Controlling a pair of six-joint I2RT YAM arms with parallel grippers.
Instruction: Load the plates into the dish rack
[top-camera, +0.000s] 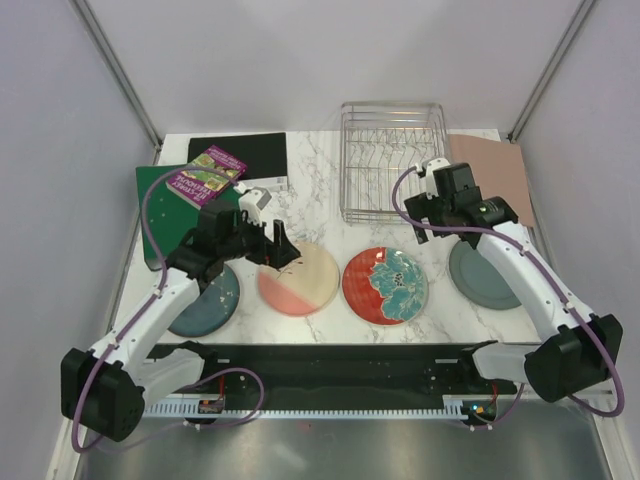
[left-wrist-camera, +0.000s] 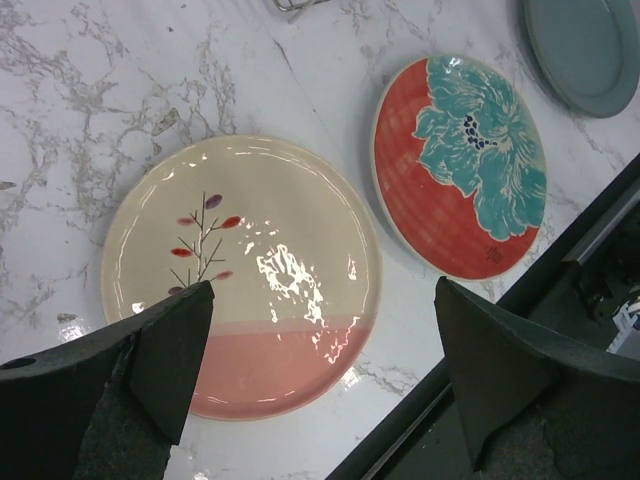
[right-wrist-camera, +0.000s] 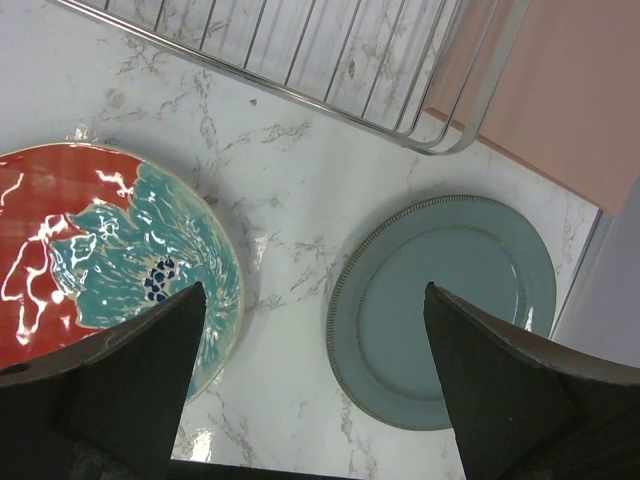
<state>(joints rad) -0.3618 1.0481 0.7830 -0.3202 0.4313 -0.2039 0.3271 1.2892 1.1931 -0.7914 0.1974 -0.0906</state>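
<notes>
Arm bases sit at the near table edge behind a black rail (top-camera: 330, 360). Just past it, four plates lie flat in a row on the marble table (top-camera: 320, 195), none touching another. Left to right: the teal-blue plate (top-camera: 210, 305), partly hidden under the left arm; the cream-and-pink plate (top-camera: 300, 282) with a twig motif; the red plate (top-camera: 385, 287) with teal flowers; and the grey-green plate (top-camera: 470, 278), partly covered by the right arm. The left gripper (left-wrist-camera: 322, 290) hangs over the cream-and-pink plate, fingers wide apart and holding nothing. In the left wrist view the plate's pink part shows between the fingertips, with the red plate just beside it to the right. The right gripper (right-wrist-camera: 312, 290) hangs over bare marble between the red plate and the grey-green plate, fingers also spread wide and holding nothing. The right wrist view shows the near right corner of the rack just beyond. Farther back the dish rack (top-camera: 390, 160), a silver wire basket with upright tines, stands right of centre, only a small gap from the nearest plates. To its right lies a pinkish-tan board (top-camera: 497, 165). At far left a green binder (top-camera: 160, 195) carries a purple book (top-camera: 208, 175), and a black mat (top-camera: 245, 152) lies behind them.
</notes>
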